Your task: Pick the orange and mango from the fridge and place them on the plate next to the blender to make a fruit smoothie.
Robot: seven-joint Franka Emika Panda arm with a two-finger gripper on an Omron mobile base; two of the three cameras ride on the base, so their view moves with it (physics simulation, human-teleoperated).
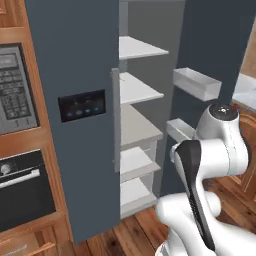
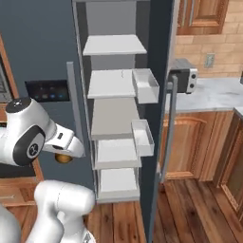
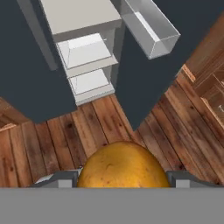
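While the fridge (image 2: pixel 47 52) stands with its right door swung wide, its white shelves (image 2: pixel 113 84) look bare from top to bottom, and the door bins (image 2: pixel 145 85) look bare too. At the left of the right base view, the arm is drawn back from the opening, with a small dull orange fruit (image 2: pixel 63 158) tucked under the hand. The hand view shows the same fruit (image 3: pixel 123 165) up close, held between the fingers of the end effector (image 3: pixel 123 177) above the wooden floor (image 3: pixel 57 140) in front of the fridge. Its skin is a muted yellow-orange with brownish mottling, not a bright even orange, so I judge it to be the mango. It looks smooth, rounded and firm.

As for progress, one fruit is out of the fridge and in the grip but not yet delivered. It has to go to the plate by the blender. To the right, a worktop (image 2: pixel 213 95) carries a silver toaster oven (image 2: pixel 186 76). Where the orange is I cannot tell.
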